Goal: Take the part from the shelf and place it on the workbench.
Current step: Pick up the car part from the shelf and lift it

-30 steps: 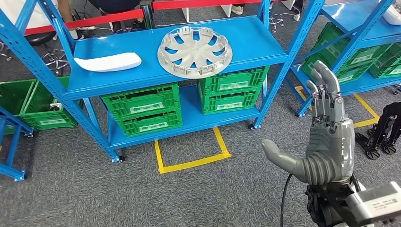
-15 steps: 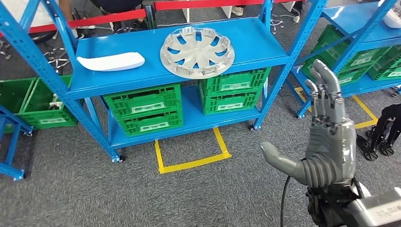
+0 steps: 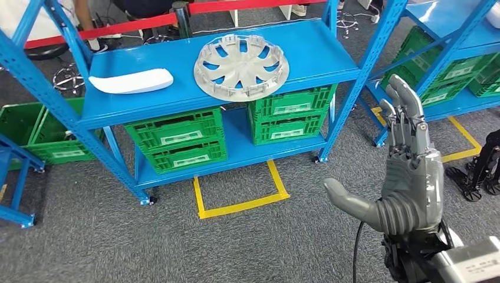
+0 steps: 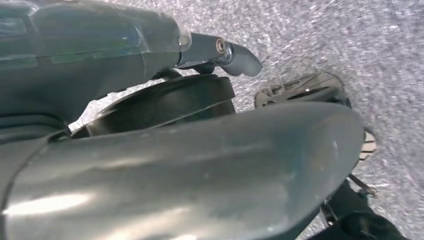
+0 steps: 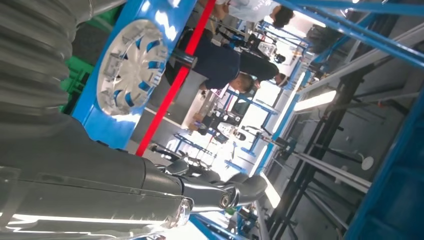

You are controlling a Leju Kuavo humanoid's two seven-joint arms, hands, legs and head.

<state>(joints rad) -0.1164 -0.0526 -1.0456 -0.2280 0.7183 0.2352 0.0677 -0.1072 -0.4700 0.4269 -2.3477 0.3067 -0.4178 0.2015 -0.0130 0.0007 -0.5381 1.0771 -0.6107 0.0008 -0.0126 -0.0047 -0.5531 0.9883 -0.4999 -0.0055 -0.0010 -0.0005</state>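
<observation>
A silver wheel cover [image 3: 242, 59] lies flat on the top level of the blue shelf [image 3: 318, 56], near its front edge. It also shows in the right wrist view [image 5: 131, 67]. A white curved part [image 3: 131, 81] lies to its left on the same level. My right hand [image 3: 407, 171] is raised in front of me, well short of the shelf and to its right. Its fingers point up, its thumb is spread, and it holds nothing. In the left wrist view my left hand [image 4: 200, 165] hangs over grey carpet with straight fingers and nothing in them.
Green crates [image 3: 177, 138] [image 3: 288, 115] fill the shelf's lower level. A yellow tape square [image 3: 239, 188] marks the carpet in front of it. A second blue shelf [image 3: 448, 59] stands at the right and another green crate [image 3: 35, 130] at the left. A red barrier [image 3: 135, 20] and people stand behind.
The whole picture has shifted slightly, so the camera has moved. My right hand stays raised with its fingers spread; the wheel cover and the white part lie where they were.
</observation>
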